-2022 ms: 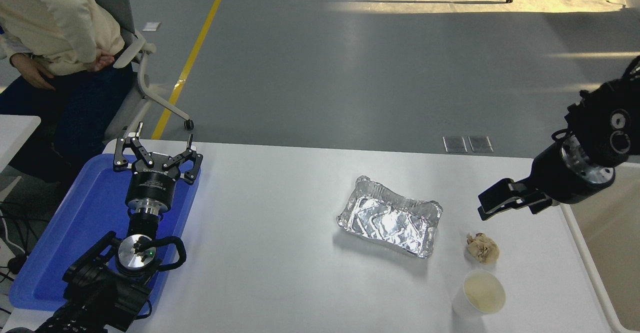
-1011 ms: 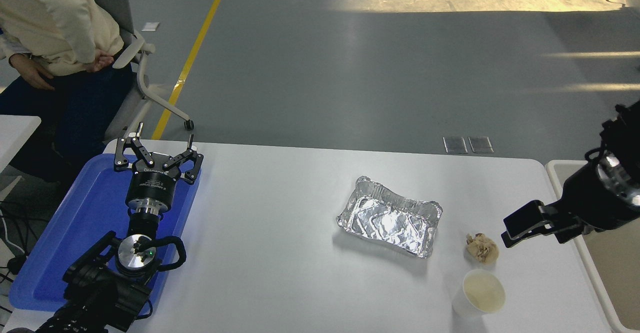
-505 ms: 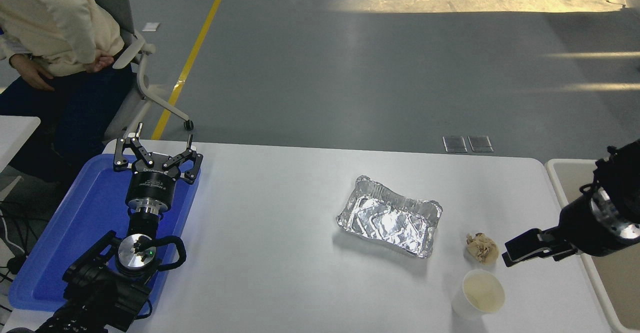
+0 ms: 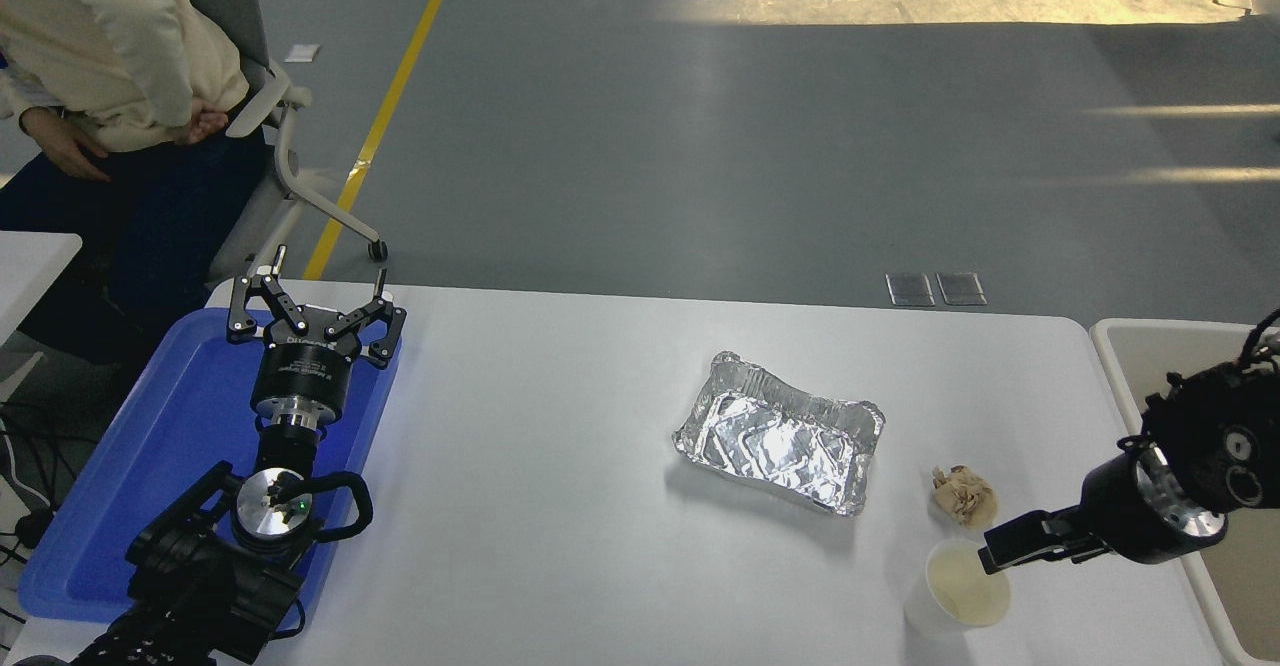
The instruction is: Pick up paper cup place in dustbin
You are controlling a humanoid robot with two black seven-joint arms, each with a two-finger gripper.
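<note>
Sunlight streaks warm bands across the far floor (image 4: 900, 6); my surface (image 4: 560, 466) is evenly bright, shadows soft, everything sharp, foil tray (image 4: 780, 431) glinting.

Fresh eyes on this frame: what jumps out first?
The right gripper at the rim of the paper cup near the table's front right corner, with the dustbin just past the right edge. Next, the crinkled foil tray mid-table, and a paper ball between tray and cup. The left gripper sits parked, open, over the blue tray at left.
</note>
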